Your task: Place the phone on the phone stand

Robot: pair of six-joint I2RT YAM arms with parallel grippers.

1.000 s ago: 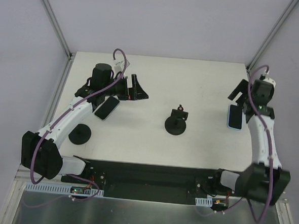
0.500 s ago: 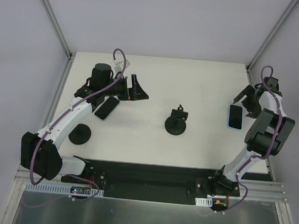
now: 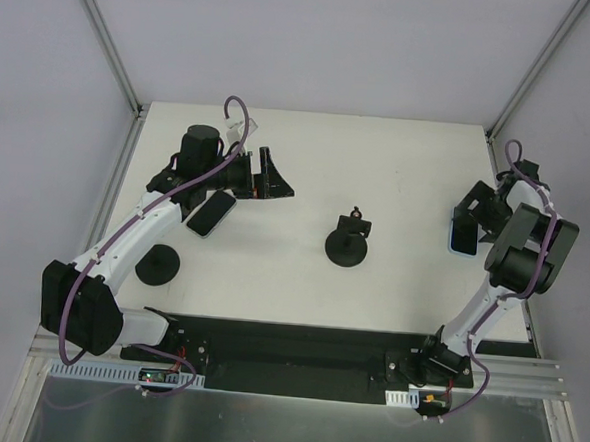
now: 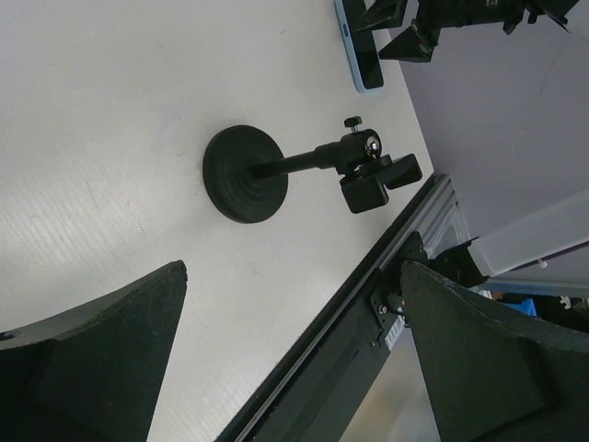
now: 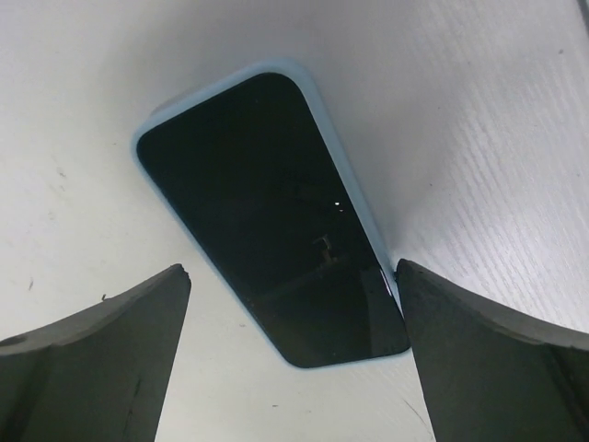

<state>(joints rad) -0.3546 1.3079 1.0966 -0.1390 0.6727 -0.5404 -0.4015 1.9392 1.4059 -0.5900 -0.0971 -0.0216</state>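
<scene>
Left gripper [image 3: 276,177] gapes wide, holding nothing. The phone [image 3: 210,214] lies flat on the table [image 3: 398,167] beside that arm, well apart from the stand [image 3: 346,242]. Right gripper [image 5: 293,269] hangs spread above the blue-cased phone [image 5: 267,212].

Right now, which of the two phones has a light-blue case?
The black-screened phone under the right gripper; the slim phone beside the left arm has a thin white rim.

White table [image 3: 379,156]: phone [image 3: 210,214], phone stand [image 3: 348,246], blue-cased phone [image 5: 267,212], black disc [image 3: 158,265].
</scene>
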